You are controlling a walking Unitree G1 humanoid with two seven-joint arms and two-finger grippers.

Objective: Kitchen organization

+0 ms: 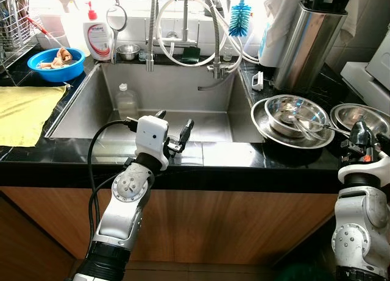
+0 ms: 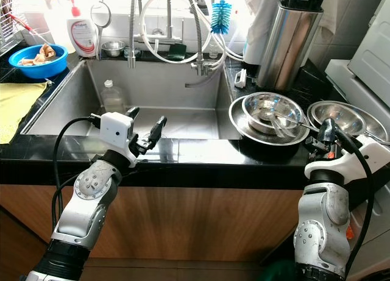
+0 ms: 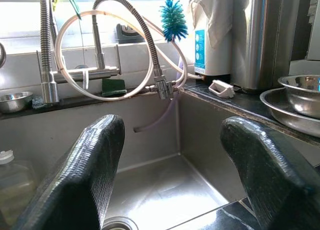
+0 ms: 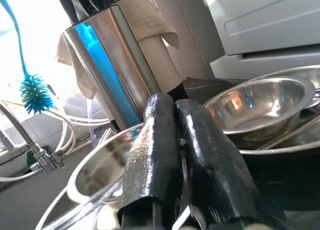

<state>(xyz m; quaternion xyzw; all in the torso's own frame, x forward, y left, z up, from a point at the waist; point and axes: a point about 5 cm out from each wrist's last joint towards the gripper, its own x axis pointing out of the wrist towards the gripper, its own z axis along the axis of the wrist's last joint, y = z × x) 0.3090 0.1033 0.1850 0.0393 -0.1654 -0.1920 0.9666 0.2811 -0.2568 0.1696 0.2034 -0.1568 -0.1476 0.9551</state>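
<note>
Over the near edge of the steel sink (image 1: 183, 89), the left gripper (image 1: 177, 130) hovers with its two black fingers (image 3: 85, 175) spread wide apart and nothing between them. Down in the basin, toward its left wall, a clear plastic bottle (image 1: 126, 102) stands upright. On the black counter (image 1: 225, 154) to the right of the sink sits a stack of steel bowls (image 1: 294, 118), with another steel bowl (image 1: 353, 116) just beside it on the far right. The right gripper (image 2: 326, 133) rests at the near right of that stack, its fingers (image 4: 155, 155) closed on the handle of a metal utensil. Behind the bowls stands a tall steel canister (image 1: 308, 40). At far left, a blue bowl (image 1: 56, 64) sits on the counter beyond a yellow cloth (image 1: 24, 110), and a blue bottle brush (image 1: 240, 17) hangs by the faucet (image 1: 210, 31).
</note>
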